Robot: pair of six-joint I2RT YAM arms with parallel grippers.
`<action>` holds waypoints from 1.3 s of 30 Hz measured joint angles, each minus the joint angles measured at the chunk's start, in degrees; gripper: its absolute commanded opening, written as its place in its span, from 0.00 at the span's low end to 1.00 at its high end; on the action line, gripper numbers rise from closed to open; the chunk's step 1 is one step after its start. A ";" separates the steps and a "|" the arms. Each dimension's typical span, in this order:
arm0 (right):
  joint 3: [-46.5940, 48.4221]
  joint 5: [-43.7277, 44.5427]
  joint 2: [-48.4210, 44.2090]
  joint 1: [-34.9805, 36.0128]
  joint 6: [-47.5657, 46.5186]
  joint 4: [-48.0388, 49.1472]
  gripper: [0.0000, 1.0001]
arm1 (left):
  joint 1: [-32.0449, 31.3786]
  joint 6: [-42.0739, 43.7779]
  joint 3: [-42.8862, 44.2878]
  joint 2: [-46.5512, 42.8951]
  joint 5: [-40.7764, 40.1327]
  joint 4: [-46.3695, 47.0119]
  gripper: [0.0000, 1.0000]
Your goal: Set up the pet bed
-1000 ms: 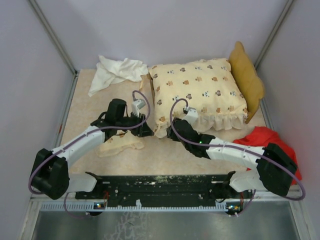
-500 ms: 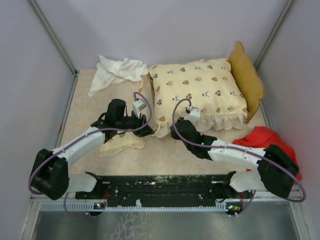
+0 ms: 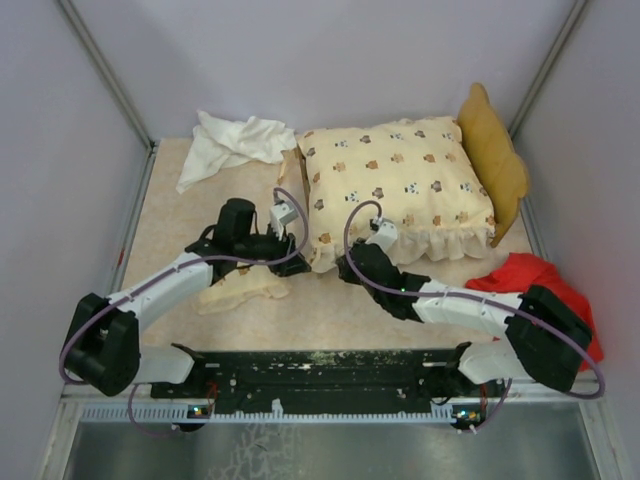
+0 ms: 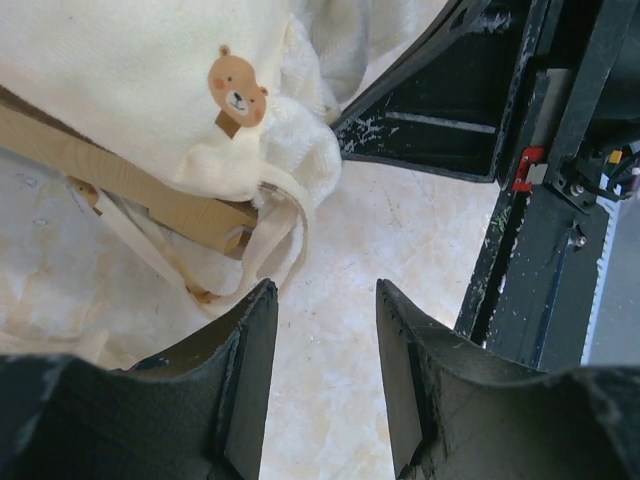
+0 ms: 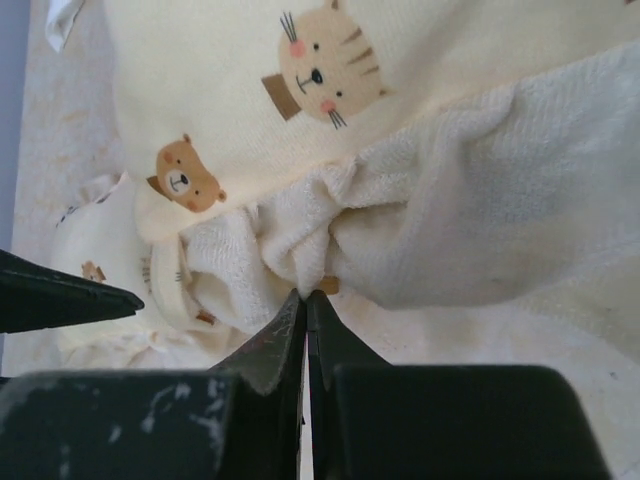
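right tool [image 5: 304, 298] pinching cushion [image 5: 200, 60], left tool [image 4: 325, 292] parted

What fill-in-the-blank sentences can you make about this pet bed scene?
The right hand is ____ on the cushion's frill.
The left hand is ____, gripping nothing.
The cloth right of the cushion is ____.
Missing words: shut, open, red.

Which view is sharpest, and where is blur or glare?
Top view: sharpest, even soft light, faint shadows. Left wrist view: the cushion is washed out, the left claw dark. Right wrist view: the cushion print is sharp, the right claw dark and slightly soft.
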 measured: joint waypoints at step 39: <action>9.11 -5.40 -5.70 -13.64 -19.06 1.90 0.00 | -13.16 8.68 5.11 6.19 -18.05 5.79 0.48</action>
